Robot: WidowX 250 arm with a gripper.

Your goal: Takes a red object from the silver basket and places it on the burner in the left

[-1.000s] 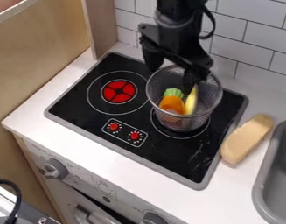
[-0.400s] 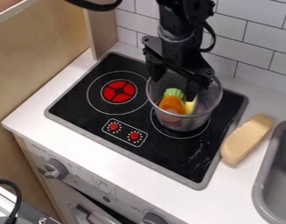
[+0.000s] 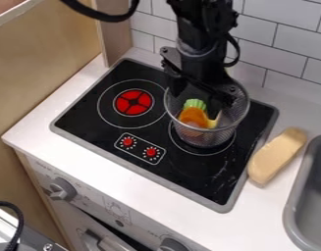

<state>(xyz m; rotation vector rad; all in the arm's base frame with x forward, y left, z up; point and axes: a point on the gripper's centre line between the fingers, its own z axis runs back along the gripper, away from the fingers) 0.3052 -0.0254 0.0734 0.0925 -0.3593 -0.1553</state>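
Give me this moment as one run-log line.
claw open at mesh basket; orange piece, green piece, yellow piece inside; left burner bare; placement pending

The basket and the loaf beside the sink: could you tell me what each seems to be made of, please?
The basket looks like metal wire mesh with a silvery finish: the stove shows through its fine open weave. The loaf is probably plastic or foam, perhaps painted wood; its smooth, evenly tan surface suggests a toy, but the look leaves the material open.
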